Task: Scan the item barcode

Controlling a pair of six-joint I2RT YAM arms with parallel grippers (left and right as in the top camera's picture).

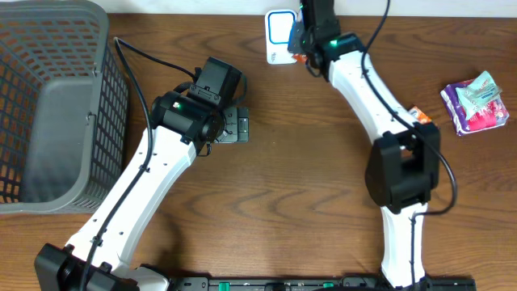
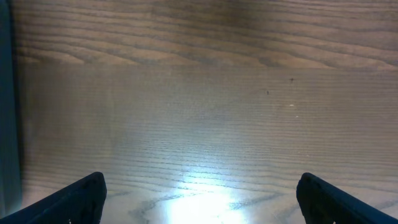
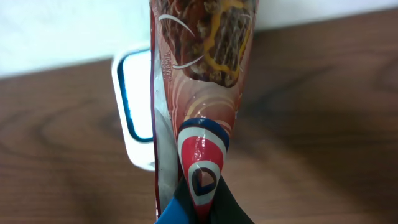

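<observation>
Overhead: left gripper [image 1: 233, 125] sits over bare table [image 1: 307, 186], jaws spread. A grey basket [image 1: 48, 105] is far left and a pink packet [image 1: 477, 101] far right. The right gripper [image 1: 303, 40] is at the far edge, just beside a white scanner [image 1: 279, 36].

Left wrist: both fingers [image 2: 78, 199] are wide apart with only wood grain between them.

Right wrist: the jaws are pressed together on the pointed tip of a red snack wrapper [image 3: 211, 93]. It is held upright right beside the scanner's blue-rimmed window [image 3: 137, 93].

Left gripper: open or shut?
Open: the left gripper fingers sit wide apart over the table, nothing between them.
</observation>
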